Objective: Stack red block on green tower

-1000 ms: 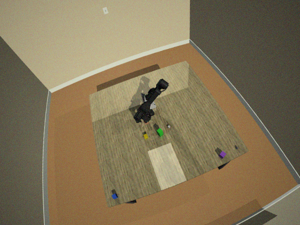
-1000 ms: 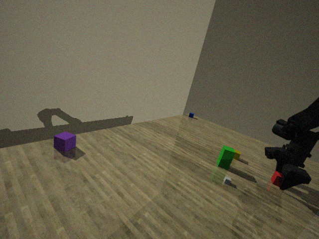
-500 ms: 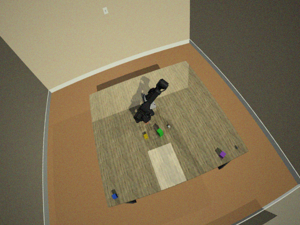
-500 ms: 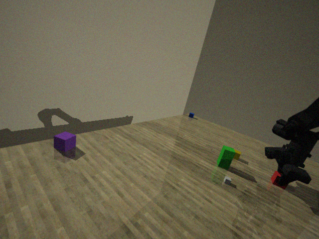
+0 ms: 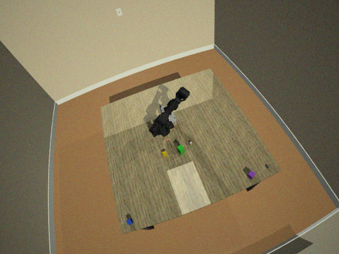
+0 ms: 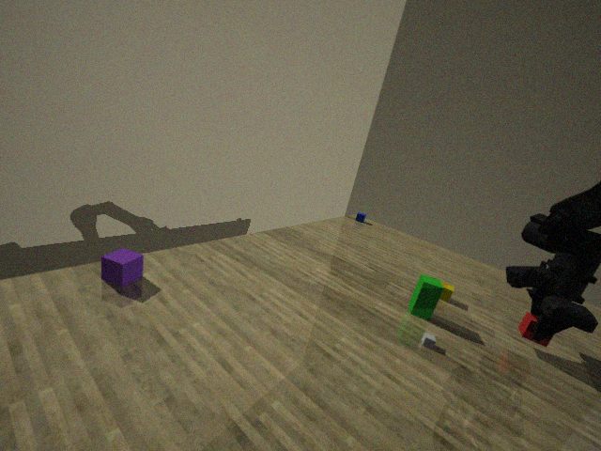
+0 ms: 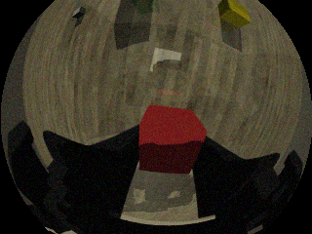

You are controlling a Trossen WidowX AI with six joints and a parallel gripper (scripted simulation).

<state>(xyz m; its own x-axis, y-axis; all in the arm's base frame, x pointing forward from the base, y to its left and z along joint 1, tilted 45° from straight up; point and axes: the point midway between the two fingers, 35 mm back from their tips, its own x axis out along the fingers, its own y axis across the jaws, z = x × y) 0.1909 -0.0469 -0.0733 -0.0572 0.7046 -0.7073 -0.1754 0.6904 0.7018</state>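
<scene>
Approach to green tower [image 6: 425, 296] flanked by yellow cube [image 6: 447, 292] behind, small white cube [image 6: 427, 339] in front.

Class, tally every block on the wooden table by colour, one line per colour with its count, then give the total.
Red: 1, the red block shut in the gripper
Green: 1, the green tower
Yellow: 1
Purple: 1
Blue: 1
White: 1
Dark: 1
Total: 7
</scene>
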